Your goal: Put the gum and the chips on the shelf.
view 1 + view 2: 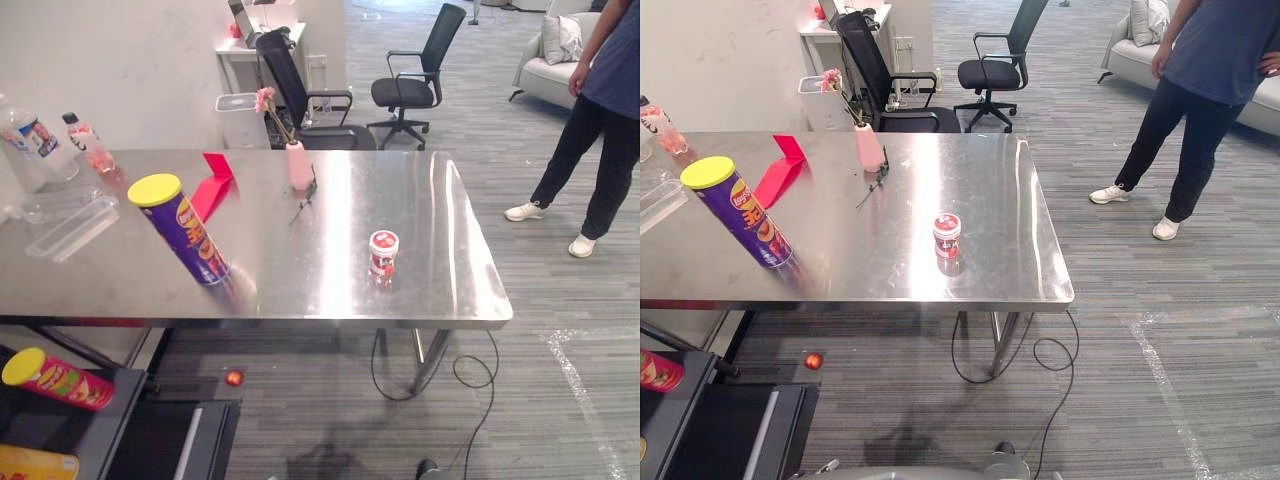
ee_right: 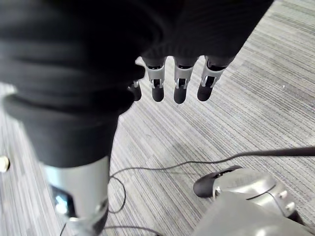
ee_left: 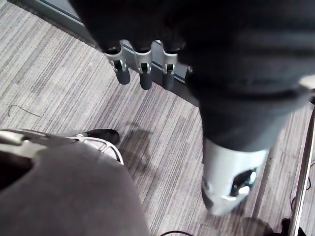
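Left eye view: chips can [image 1: 182,230] by the table's [image 1: 330,290] front edge; gum tub [image 1: 384,252], probably, near its front-right corner, bare steel around. A red can [image 1: 58,380] lies on the shelf [image 1: 70,428]. Fingers of left hand [image 3: 143,73] and right hand [image 2: 180,86] hang straight, empty.

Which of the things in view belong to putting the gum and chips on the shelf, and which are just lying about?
For the job: purple chips can, gum tub, both on the steel table; dark shelf, lower left; open left hand, right hand.
Lying about: pink vase, red folded card, bottles, clear tray, red can on the shelf, office chairs.
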Tool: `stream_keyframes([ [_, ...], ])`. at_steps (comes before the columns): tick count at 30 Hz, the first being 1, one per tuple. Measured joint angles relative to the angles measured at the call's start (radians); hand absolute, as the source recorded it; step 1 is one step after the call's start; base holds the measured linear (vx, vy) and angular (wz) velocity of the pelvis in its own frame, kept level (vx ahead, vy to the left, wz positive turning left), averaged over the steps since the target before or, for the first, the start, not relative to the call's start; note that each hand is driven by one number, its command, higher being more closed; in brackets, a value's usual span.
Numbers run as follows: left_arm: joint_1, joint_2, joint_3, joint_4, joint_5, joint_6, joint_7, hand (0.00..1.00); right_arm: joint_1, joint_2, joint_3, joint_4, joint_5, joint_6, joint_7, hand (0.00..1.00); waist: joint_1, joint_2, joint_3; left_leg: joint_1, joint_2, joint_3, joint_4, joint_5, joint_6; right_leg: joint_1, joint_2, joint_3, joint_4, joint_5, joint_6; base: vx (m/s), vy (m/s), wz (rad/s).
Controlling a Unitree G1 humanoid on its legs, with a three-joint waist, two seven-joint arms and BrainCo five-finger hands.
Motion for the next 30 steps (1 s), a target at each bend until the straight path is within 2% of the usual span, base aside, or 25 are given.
stream_keyframes([
  [2, 0.004, -0.007, 0.023, -0.013, 0.002, 0.001, 0.001, 0.0, -0.001, -0.003, -0.062, -0.009, 0.062, 0.009, -0.034, 0.0, 0.014, -0.002, -0.006, 0.009, 0.0, 0.007, 0.002, -0.006, -0.001, 0.013, 0.004, 0.001, -0.016, 0.009, 0.003, 0.08, 0.007, -0.07],
  [5, 0.026, -0.015, 0.06, -0.059, 0.012, 0.012, -0.003, 0.0, -0.023, -0.019, -0.191, -0.066, 0.132, 0.011, -0.085, 0.0, 0.016, -0.013, -0.016, 0.009, -0.001, 0.011, 0.002, -0.013, 0.002, 0.015, 0.001, 0.001, -0.023, 0.01, 0.004, 0.06, 0.006, -0.05],
  [9, 0.042, -0.016, 0.094, -0.085, 0.05, 0.019, -0.009, 0.0, -0.066, -0.12, -0.355, -0.185, 0.167, 0.003, -0.105, 0.0, 0.018, -0.03, -0.023, 0.021, -0.009, 0.016, 0.002, -0.029, 0.006, 0.025, -0.007, 0.001, -0.023, 0.01, 0.003, 0.03, 0.008, -0.04],
  [14, 0.068, -0.016, 0.091, -0.115, 0.056, 0.018, -0.029, 0.0, -0.125, -0.243, -0.391, -0.385, 0.157, -0.031, -0.126, 0.0, 0.016, -0.033, -0.032, 0.022, -0.018, 0.022, 0.002, -0.039, 0.01, 0.016, -0.015, 0.005, -0.023, 0.01, 0.004, -0.01, -0.005, -0.06],
  [15, 0.073, -0.016, 0.09, -0.115, 0.056, 0.018, -0.031, 0.0, -0.149, -0.262, -0.391, -0.426, 0.122, -0.034, -0.124, 0.0, 0.015, -0.032, -0.032, 0.018, -0.02, 0.025, 0.002, -0.039, 0.011, 0.009, -0.015, 0.009, -0.021, 0.01, 0.004, 0.0, -0.021, -0.07],
  [19, 0.079, -0.017, 0.078, -0.115, 0.057, 0.018, -0.04, 0.0, -0.196, -0.289, -0.385, -0.533, 0.071, -0.042, -0.099, 0.0, 0.014, -0.024, -0.035, 0.013, -0.018, 0.024, 0.003, -0.04, 0.01, 0.005, -0.013, 0.009, -0.022, 0.01, 0.005, 0.0, -0.04, -0.01],
  [22, 0.081, -0.018, 0.069, -0.121, 0.073, 0.017, -0.042, 0.0, -0.229, -0.318, -0.355, -0.619, 0.006, -0.051, -0.039, 0.0, 0.014, -0.017, -0.037, -0.01, -0.011, 0.024, 0.037, -0.057, 0.009, -0.009, -0.014, 0.014, -0.017, 0.01, 0.005, -0.01, -0.045, -0.05],
  [27, 0.097, -0.019, 0.048, -0.135, 0.098, 0.008, -0.041, 0.0, -0.23, -0.372, -0.233, -0.835, -0.122, -0.065, 0.112, 0.0, 0.012, -0.009, -0.041, -0.014, -0.004, 0.021, 0.067, -0.076, 0.008, -0.009, -0.01, 0.024, -0.016, 0.01, 0.005, -0.01, -0.045, -0.09],
  [30, 0.102, -0.018, 0.043, -0.149, 0.123, 0.007, -0.041, 0.0, -0.23, -0.398, -0.137, -0.975, -0.186, -0.066, 0.258, 0.0, 0.014, -0.011, -0.04, -0.015, -0.003, 0.018, 0.073, -0.081, 0.006, -0.009, -0.008, 0.024, -0.017, 0.01, 0.005, -0.03, -0.044, 0.0],
])
